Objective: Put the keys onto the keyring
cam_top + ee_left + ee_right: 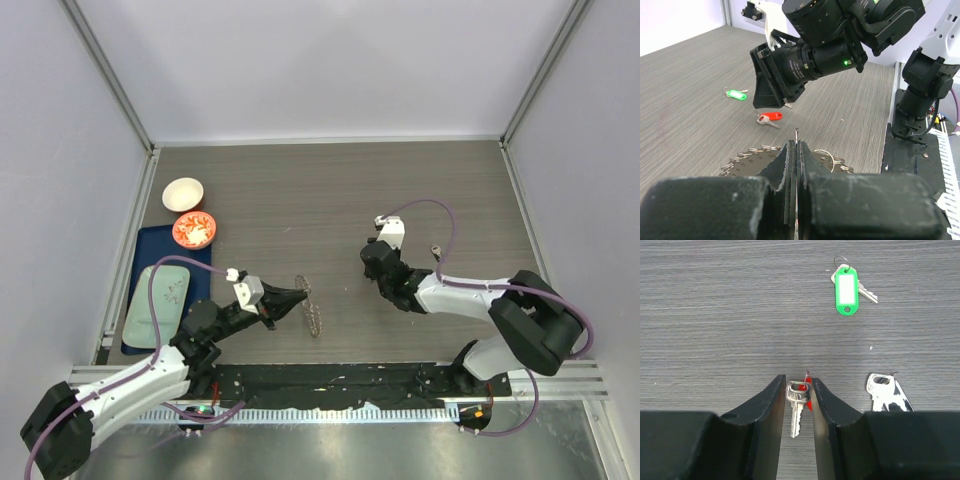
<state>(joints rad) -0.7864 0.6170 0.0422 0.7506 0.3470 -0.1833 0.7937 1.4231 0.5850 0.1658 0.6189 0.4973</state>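
The right claw (798,382) is narrowed around the small silver red-tagged key (796,415) at the wrist view's six o'clock, grip not determinable; the key could be flicked away if clipped unevenly.

A grey wood-grain table (300,190) fills the top view, enclosed by plain white walls (330,60) with aluminium frame posts (110,75) rising at the far corners, at eleven and one o'clock. Toward ten o'clock sits a small round white bowl (183,194). Just beside it, at its five o'clock, is a round orange bowl (194,230) with a white and orange pattern inside. The orange bowl rests on the far end of a dark blue rectangular tray (148,242) along the nine o'clock edge. A pale green rounded-rectangular plate (160,305) lies on the tray's near half. A black mat (330,380) runs along the six o'clock edge.
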